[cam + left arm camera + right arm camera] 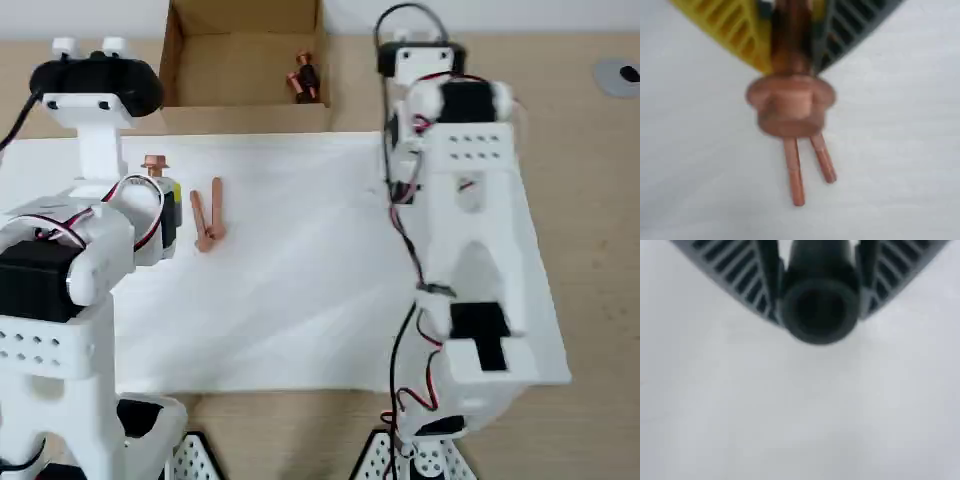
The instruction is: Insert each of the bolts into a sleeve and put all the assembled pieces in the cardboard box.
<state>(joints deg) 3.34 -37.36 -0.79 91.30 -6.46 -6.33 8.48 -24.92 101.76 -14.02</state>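
Note:
My left gripper (790, 55) is shut on the shank of a copper bolt (790, 107), whose flanged head sticks out past the yellow and dark fingers. In the high view this bolt (153, 163) hangs over the left part of the white mat (300, 300). Two more copper bolts (208, 217) lie side by side on the mat just beyond it. My right gripper (817, 290) is shut on a dark sleeve (819, 312), its open bore facing the camera, above bare mat. The cardboard box (178, 60) at the back holds assembled pieces (303, 76).
The right arm (470, 200) stretches over the mat's right edge and partly hides its own gripper from above. The left arm's base (60, 330) stands at the front left. A grey disc (618, 76) lies on the wooden table at the far right.

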